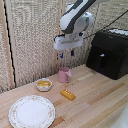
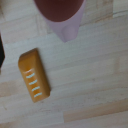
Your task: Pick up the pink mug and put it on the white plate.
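A Franka Panda arm holds its gripper [image 1: 66, 53] in the air directly above the pink mug [image 1: 64, 75], with clear space between the blue-tipped fingers and the mug's rim. The short fingers stand parted and grasp nothing.

The pink mug sits upright on the wooden table [image 1: 95, 97], towards the back near the woven screen wall [image 1: 32, 35]. Taking the mug as the landmark: the small cream bowl [image 1: 44, 85] with yellow contents rests just beside it, towards the exterior view's left and slightly nearer the camera. The yellow block [image 1: 68, 94] lies near the mug on its camera side, flat on the boards and apart from it. The white platter [image 1: 32, 111], a wide round plate with a faintly patterned rim, lies well apart from the mug, beyond the bowl and close to the table's front edge on the exterior view's left; nothing stands on it. The black box-shaped appliance [image 1: 108, 52] stands well apart from the mug on the exterior view's right, at the back of the table.

From the wrist view, the pink mug [image 2: 64, 17] shows its dark open mouth and pale pink wall, cut off by the picture's edge. The yellow block [image 2: 34, 75] lies close to it on the pale wood [image 2: 95, 75], its upper face marked with a row of short white ridges. A dark fingertip shows at this view's left edge.
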